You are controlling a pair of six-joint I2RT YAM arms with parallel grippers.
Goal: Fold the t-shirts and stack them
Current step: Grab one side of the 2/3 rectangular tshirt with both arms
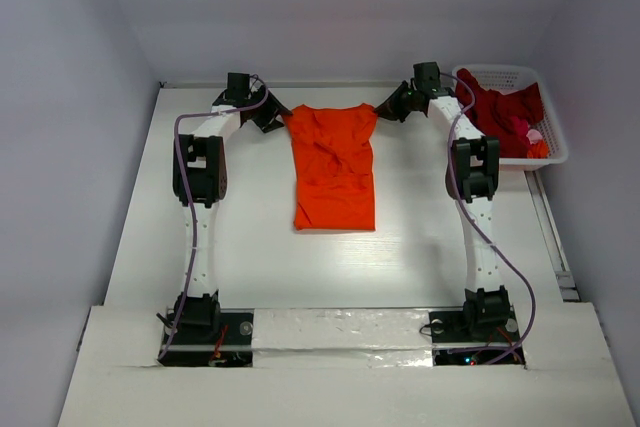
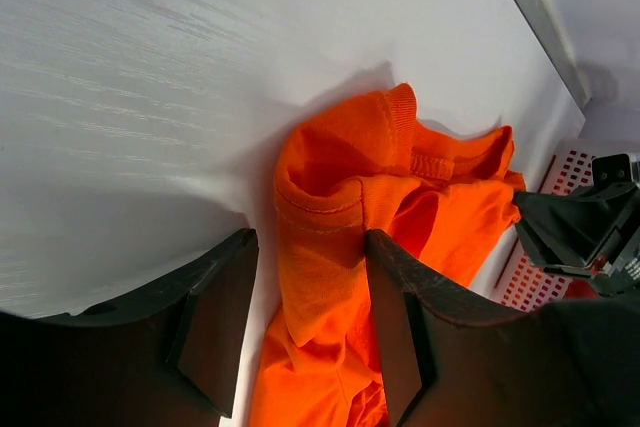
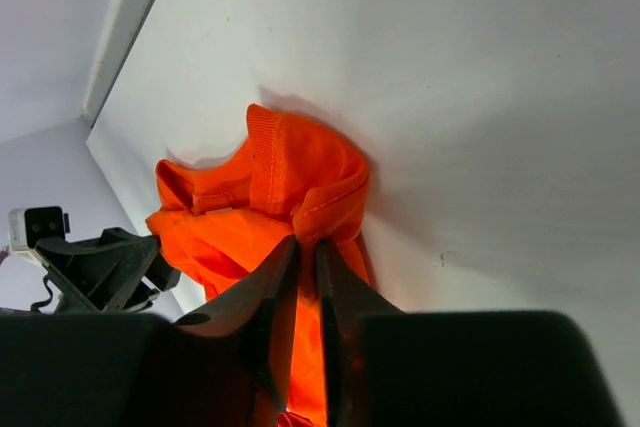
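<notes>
The right gripper has its jaws drawn almost together on a bunched fold of the orange t-shirt at the collar-side shoulder, pinching the cloth between them. The left gripper stands about half open astride the opposite shoulder, with one finger against the fabric and the other clear of it, gripping nothing. Both wrists turn inward toward the garment from either side, and both arms reach long from their bases at the near edge of the table, their forearms angling in close to the far edge. The orange shirt lies flat between them in the far half of the table, collar toward the far edge and hem toward the near one. At the far right corner a white lattice basket holds a dark red t-shirt with a bit of pink t-shirt showing.
</notes>
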